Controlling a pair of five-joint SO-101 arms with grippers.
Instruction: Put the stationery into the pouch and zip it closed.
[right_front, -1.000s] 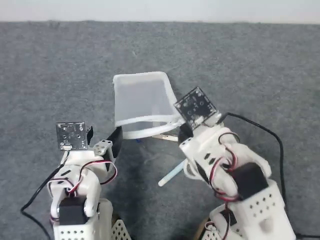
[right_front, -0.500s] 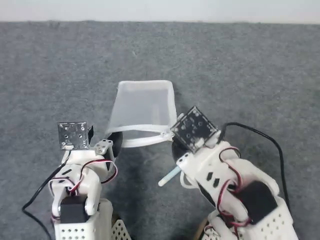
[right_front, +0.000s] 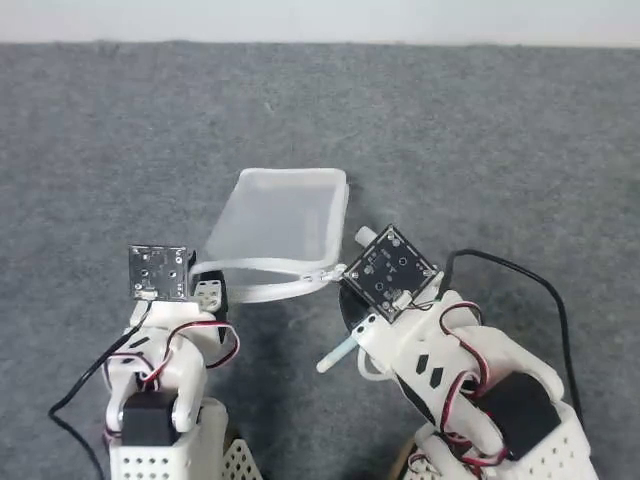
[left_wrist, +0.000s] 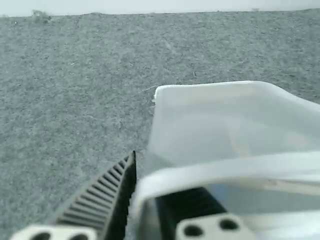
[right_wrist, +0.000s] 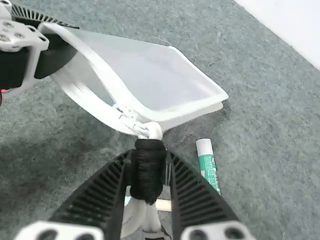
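Note:
The translucent white pouch (right_front: 283, 212) lies mid-table, its zipper edge facing the arms. My left gripper (right_front: 213, 292) is shut on the left end of that edge; in the left wrist view the pouch's white rim band (left_wrist: 210, 172) runs between the two black fingers (left_wrist: 102, 202). My right gripper (right_wrist: 149, 175) is shut on the black zipper pull (right_wrist: 149, 162) at the pouch's (right_wrist: 150, 80) right end. A green-and-white glue stick (right_wrist: 209, 165) lies on the mat just outside the pouch, beside the right gripper. A pale blue pen (right_front: 341, 351) pokes out from under the right arm.
Grey felt mat (right_front: 500, 140) covers the table, with open room behind the pouch and on both sides. A black cable (right_front: 545, 285) loops at the right arm. The left gripper (right_wrist: 22, 47) also appears in the right wrist view.
The right gripper has drawn back toward the arm bases, dragging the pouch's zipper edge with it. The pouch mouth has narrowed and the glue stick's end now shows behind the right wrist.

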